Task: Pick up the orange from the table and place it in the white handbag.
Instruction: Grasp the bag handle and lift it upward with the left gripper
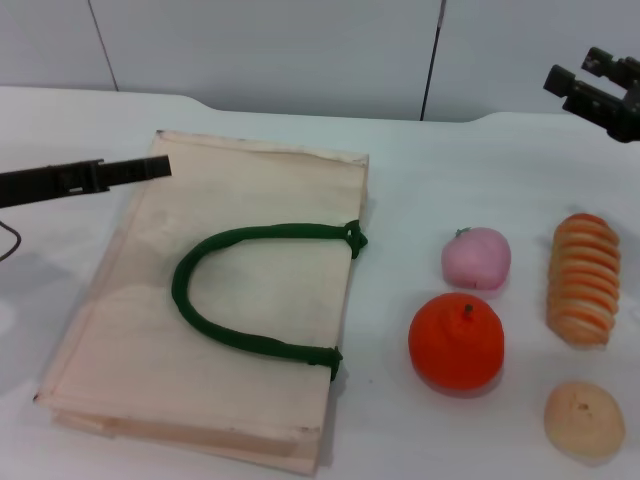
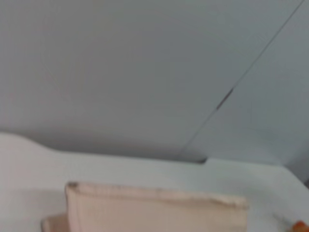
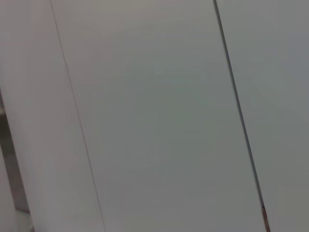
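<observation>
The orange [image 1: 456, 342], glossy with a small stem dimple, rests on the white table [image 1: 400, 170] at the front right. To its left, the white handbag [image 1: 250, 300] lies flat, its dark green loop handle [image 1: 215, 325] on top. My left gripper [image 1: 150, 168] reaches in from the left, hovering over the bag's far left corner. High at the far right, well behind the orange, my right gripper [image 1: 575, 72] is open and holds nothing. The left wrist view shows the handbag [image 2: 154, 208] edge-on. Only wall panels appear in the right wrist view.
A pale pink round fruit [image 1: 476, 257] sits just behind the orange. A ridged orange-and-tan bread roll [image 1: 583, 278] lies to the right. A tan bun [image 1: 584, 419] is at the front right corner. A grey panelled wall [image 1: 300, 50] stands behind the table.
</observation>
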Controlling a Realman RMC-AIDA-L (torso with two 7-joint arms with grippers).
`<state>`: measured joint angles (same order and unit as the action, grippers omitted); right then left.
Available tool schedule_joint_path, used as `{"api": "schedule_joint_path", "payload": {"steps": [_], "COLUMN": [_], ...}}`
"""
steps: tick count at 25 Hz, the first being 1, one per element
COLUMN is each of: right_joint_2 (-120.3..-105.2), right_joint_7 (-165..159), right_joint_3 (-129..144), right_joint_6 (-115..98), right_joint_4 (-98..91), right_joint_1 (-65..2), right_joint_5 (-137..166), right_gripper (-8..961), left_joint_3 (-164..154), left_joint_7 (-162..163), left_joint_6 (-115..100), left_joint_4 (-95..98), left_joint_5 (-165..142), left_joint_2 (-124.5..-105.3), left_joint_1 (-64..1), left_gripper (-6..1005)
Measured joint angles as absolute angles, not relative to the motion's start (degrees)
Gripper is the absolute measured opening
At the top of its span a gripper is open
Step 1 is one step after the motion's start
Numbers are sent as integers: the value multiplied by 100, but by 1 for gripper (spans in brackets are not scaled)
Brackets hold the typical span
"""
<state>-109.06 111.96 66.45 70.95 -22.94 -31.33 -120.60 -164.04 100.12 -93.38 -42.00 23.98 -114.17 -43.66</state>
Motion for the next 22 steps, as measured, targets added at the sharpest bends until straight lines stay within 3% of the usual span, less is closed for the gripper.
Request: {"api": "schedule_joint_path", "payload": {"steps": [22], "right_joint_2": [-10925], "right_joint_7": [11181], "right_joint_3": [6442], "right_joint_6": [7102], "right_joint_4": [-2391], "right_joint_1": [-3021], "right_joint_5": [-12040], "right_gripper": [802], "left_joint_3": [-16409], "left_joint_7": [10976], "left_joint_6": [-9450], "left_joint_4": [-4166], "left_joint_5": [540], "left_joint_2": [-11253], "left_joint_1": [-4907], "left_gripper": [713]}}
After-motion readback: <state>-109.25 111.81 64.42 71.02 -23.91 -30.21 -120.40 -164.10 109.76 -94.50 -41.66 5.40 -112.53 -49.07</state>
